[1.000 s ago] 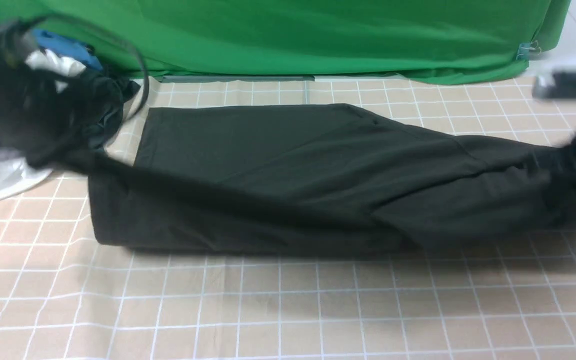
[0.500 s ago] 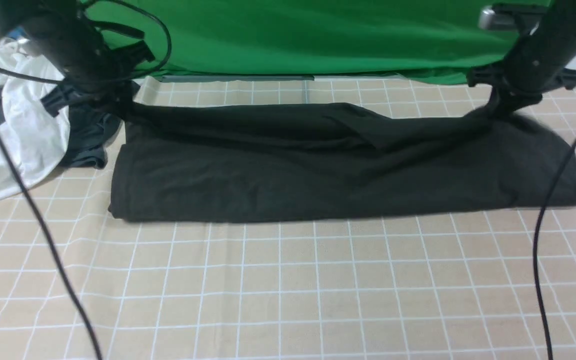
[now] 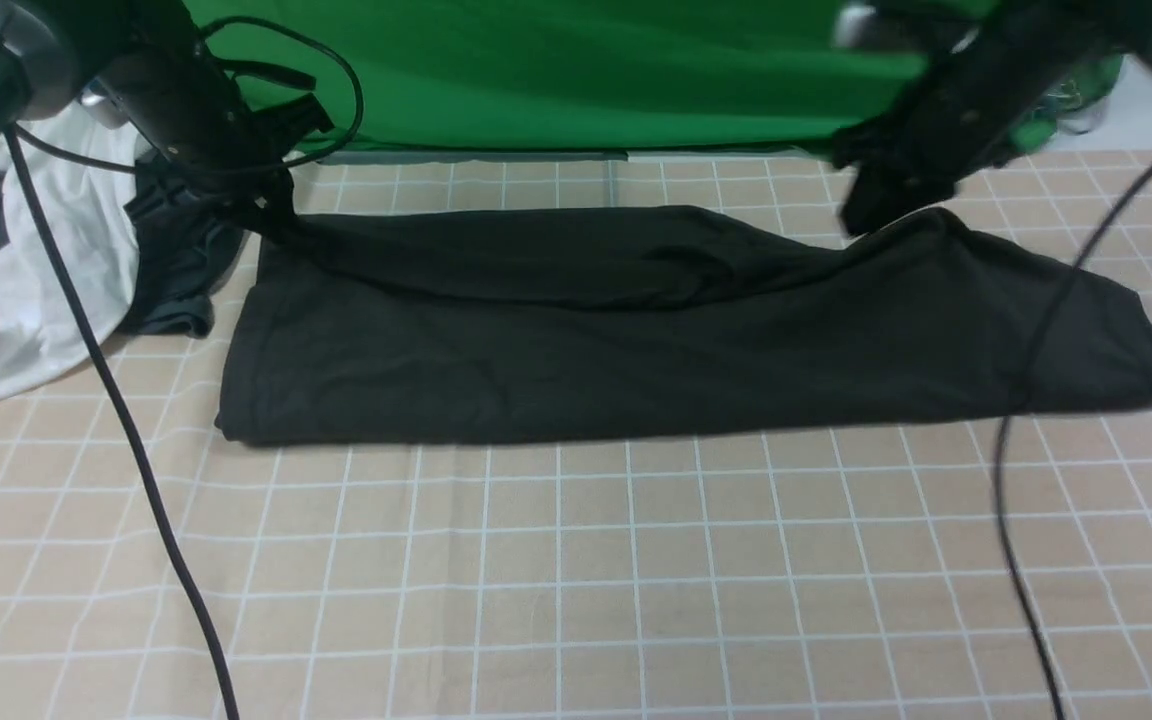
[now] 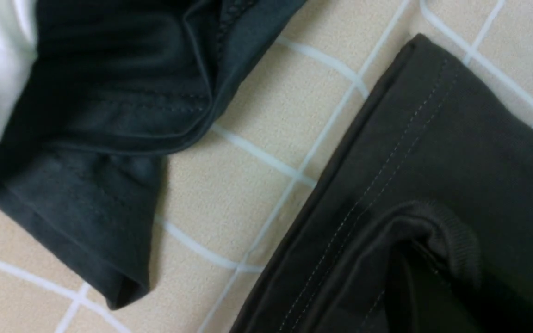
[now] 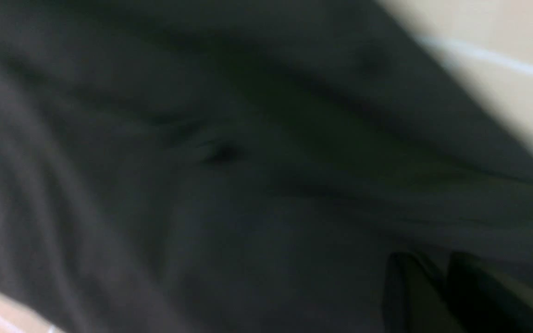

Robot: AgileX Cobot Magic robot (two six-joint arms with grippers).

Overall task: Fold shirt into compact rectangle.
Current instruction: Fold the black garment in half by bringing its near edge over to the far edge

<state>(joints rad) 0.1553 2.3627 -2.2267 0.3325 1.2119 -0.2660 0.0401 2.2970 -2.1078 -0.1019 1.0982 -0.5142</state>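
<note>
Left gripper (image 3: 271, 215) clamped on black shirt (image 3: 556, 370); right gripper's (image 3: 866, 215) jaws slightly apart, empty; lopsided pull could skew the fold, bunching the loose sleeve.

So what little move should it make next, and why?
Probably ease the left jaws open and let the black shirt settle. They are shut on its folded-over edge, pinching up a small loop, while the long fold already lies across and the right arm's tip looks off the cloth.
</note>
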